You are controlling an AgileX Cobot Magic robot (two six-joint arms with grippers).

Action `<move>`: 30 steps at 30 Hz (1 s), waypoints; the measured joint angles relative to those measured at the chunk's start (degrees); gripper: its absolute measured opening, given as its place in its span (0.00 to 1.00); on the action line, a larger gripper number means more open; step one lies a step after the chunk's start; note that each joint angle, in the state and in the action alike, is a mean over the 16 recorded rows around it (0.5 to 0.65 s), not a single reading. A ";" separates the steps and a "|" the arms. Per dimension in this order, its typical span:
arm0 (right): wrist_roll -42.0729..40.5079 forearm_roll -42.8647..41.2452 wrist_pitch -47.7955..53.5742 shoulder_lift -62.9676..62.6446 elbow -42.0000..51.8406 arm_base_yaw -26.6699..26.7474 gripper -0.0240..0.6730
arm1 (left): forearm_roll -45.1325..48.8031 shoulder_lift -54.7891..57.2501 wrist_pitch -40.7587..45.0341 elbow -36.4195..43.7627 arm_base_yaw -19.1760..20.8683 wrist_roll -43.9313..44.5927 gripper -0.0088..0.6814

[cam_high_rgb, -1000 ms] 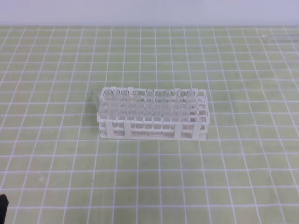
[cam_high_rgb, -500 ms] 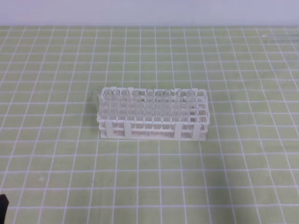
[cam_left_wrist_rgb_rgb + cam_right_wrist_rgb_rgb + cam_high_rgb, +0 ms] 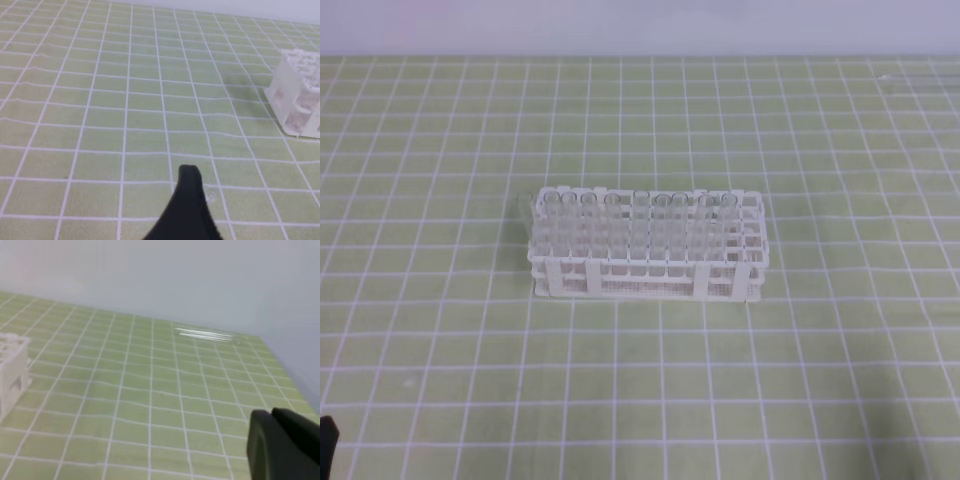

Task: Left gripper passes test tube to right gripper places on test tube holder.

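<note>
A: Where is your test tube [image 3: 206,334]?
B: Lying flat at the upper middle of the right wrist view, far from the test tube holder [image 3: 647,245] at table [image 3: 800,380] centre.
A: And your jaws?
B: Left gripper [image 3: 186,210] closed, right gripper [image 3: 280,445] wide, both empty.

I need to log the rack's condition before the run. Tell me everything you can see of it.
The rack is white plastic, rectangular, with a lattice of small square holes on top and open-frame sides. It stands upright and level on the green gridded mat, near the middle, long side facing the high camera. Clear tubes stand in many of its holes. No pincer touches it.
</note>
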 joint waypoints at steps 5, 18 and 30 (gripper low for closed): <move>2.21 0.82 0.36 -2.62 1.69 -1.49 0.01 | -0.02 0.00 0.07 0.00 0.00 0.00 0.77; -8.15 12.74 4.86 -4.64 2.59 -1.71 0.01 | -0.04 -0.31 -0.09 0.04 -0.01 -0.02 0.77; -18.09 20.20 8.51 -5.04 2.59 -1.71 0.01 | -0.02 -0.21 -0.15 0.00 0.00 -0.02 0.77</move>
